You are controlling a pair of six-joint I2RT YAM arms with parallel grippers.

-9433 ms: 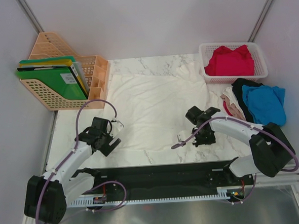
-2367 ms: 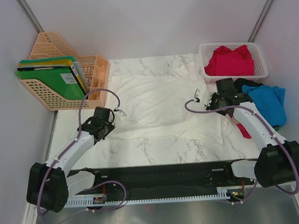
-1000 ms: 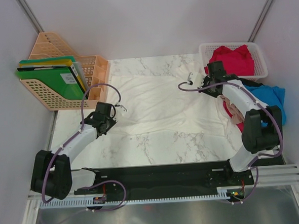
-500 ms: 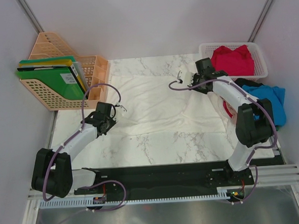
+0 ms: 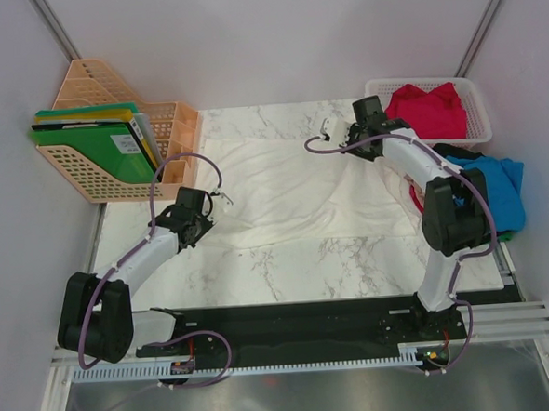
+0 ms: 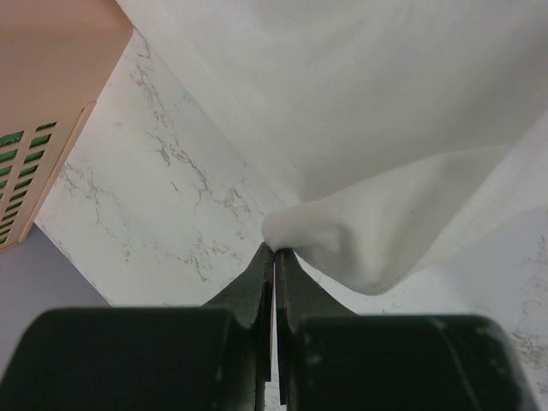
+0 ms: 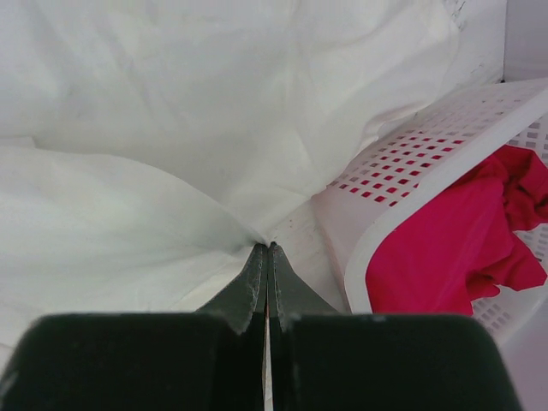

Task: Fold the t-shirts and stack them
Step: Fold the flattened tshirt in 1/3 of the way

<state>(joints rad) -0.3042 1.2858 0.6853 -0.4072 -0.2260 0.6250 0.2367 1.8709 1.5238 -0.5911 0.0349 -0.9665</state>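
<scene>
- Your left end effector point(image 6: 274, 250) pinches a fold of the white shirt point(image 5: 292, 181) near the left edge of the counter point(image 5: 287, 265).
- The shirt lies across mid-counter.
- Your right end effector point(image 7: 268, 247) pinches its near edge beside the basket point(image 7: 437, 116).

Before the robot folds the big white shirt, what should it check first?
1. Left pincer shut on the white t-shirt, near-left edge: ok.
2. Right pincer shut on its near-right edge: ok.
3. Right pincer not touching the basket: ok, though close beside it.
4. White t-shirt lying smooth: not ok, wrinkled.
5. White t-shirt's far corner free of the basket: cannot tell.
</scene>
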